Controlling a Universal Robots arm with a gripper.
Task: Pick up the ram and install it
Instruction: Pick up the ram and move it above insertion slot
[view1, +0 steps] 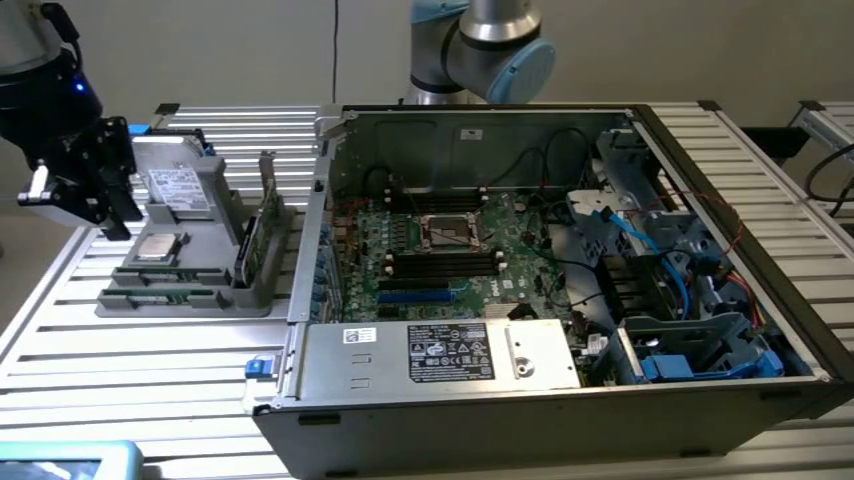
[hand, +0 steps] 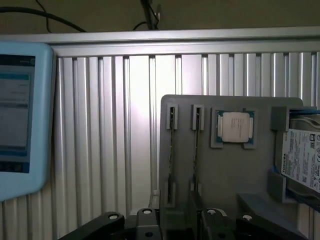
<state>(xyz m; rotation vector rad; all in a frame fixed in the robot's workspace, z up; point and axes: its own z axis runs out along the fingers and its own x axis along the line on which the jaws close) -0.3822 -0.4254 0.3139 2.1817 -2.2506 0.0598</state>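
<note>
Two narrow green ram (view1: 167, 296) sticks rest on edge in the front slots of a grey parts tray (view1: 200, 305), at the exterior view's left of the open computer case (view1: 561, 260). In the wrist view the ram (hand: 171, 150) appears as two thin edge-on strips in the tray (hand: 230, 175). My gripper (view1: 87, 205) hangs above the tray's outer edge, near the ram end. It is open and holds nothing. Its linkage (hand: 175, 222) stands spread over the tray's edge, short of the ram.
The tray also carries a CPU (hand: 235, 127), a hard drive (hand: 302, 157) and taller green cards (view1: 260, 235) standing upright. Black memory slots (view1: 441, 262) flank the motherboard's socket. A light blue tablet (hand: 20, 120) lies on the slatted table (view1: 134, 370).
</note>
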